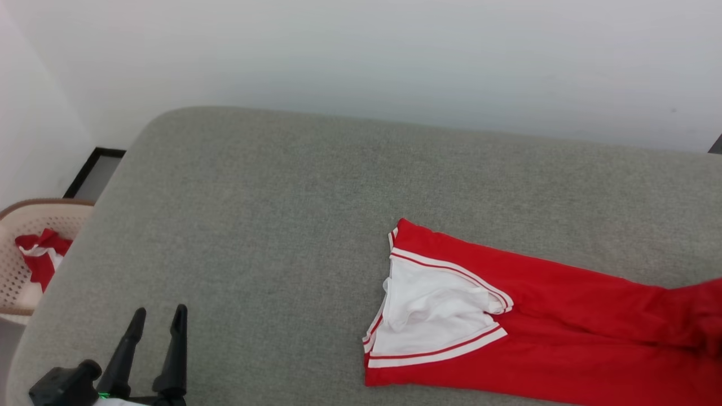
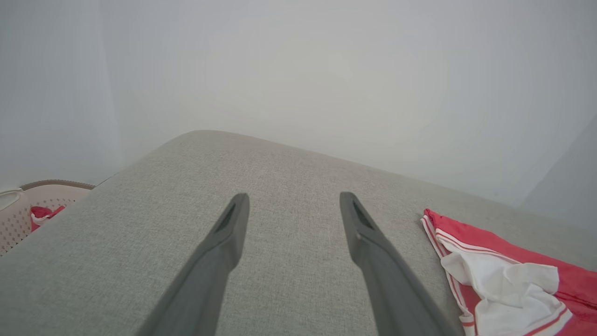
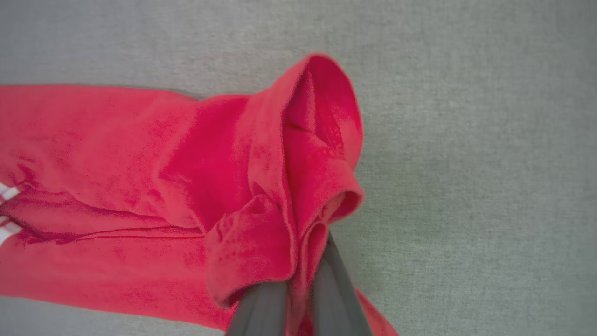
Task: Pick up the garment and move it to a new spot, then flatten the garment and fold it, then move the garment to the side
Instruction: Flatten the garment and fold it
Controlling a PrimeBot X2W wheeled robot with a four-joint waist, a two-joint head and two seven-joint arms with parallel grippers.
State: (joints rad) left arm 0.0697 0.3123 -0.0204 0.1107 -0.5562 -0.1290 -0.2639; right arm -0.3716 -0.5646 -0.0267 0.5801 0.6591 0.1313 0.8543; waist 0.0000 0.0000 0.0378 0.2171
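The garment point(image 1: 564, 316) is a red shirt with a white sleeve and red-and-white striped trim. It lies stretched out on the right half of the grey padded surface point(image 1: 254, 225) and runs off the head view's right edge. In the right wrist view my right gripper point(image 3: 303, 280) is shut on a bunched red fold of the garment point(image 3: 140, 154), lifting that end a little. My left gripper point(image 1: 159, 311) is open and empty at the lower left, well apart from the shirt. In the left wrist view the left gripper point(image 2: 294, 199) hovers over bare fabric, with the garment point(image 2: 503, 280) to its right.
A pale perforated basket point(image 1: 34, 237) holding red-and-white clothing stands off the surface's left edge; the basket point(image 2: 23, 205) also appears in the left wrist view. A pale wall runs behind the surface. A black skirting strip runs along the foot of the walls at the far left.
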